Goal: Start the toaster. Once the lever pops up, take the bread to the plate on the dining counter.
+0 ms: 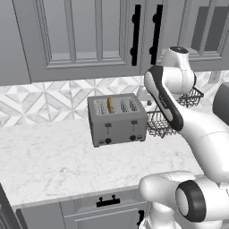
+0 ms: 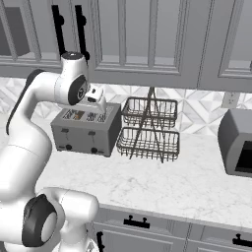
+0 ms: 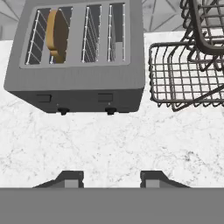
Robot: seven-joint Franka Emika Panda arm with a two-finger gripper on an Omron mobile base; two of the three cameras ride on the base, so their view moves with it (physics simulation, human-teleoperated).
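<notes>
The boxy grey metal toaster (image 1: 117,119) with four slots sits on the white marble counter with grey drawers (image 1: 53,165), close to the tiled wall. A thin golden-brown slice of bread (image 3: 57,36) stands up on its edge in the toaster. Seen from the toaster's front, it is in the second slot from the left and pokes up a little above the top. The two small black levers (image 3: 105,97) and two black knobs (image 3: 110,111) are on the toaster's front.

Just to the right of the toaster stands a dark wire basket rack (image 2: 149,129) with two shelves. It is beside the toaster, and I cannot tell if they touch. Farther right of the toaster, past the rack, is a dark grey box-shaped machine (image 2: 238,142).

The white arm's gripper (image 3: 110,178) hangs above and in front of the toaster. Its two dark fingertips are spread apart with nothing between them, and they touch nothing
</notes>
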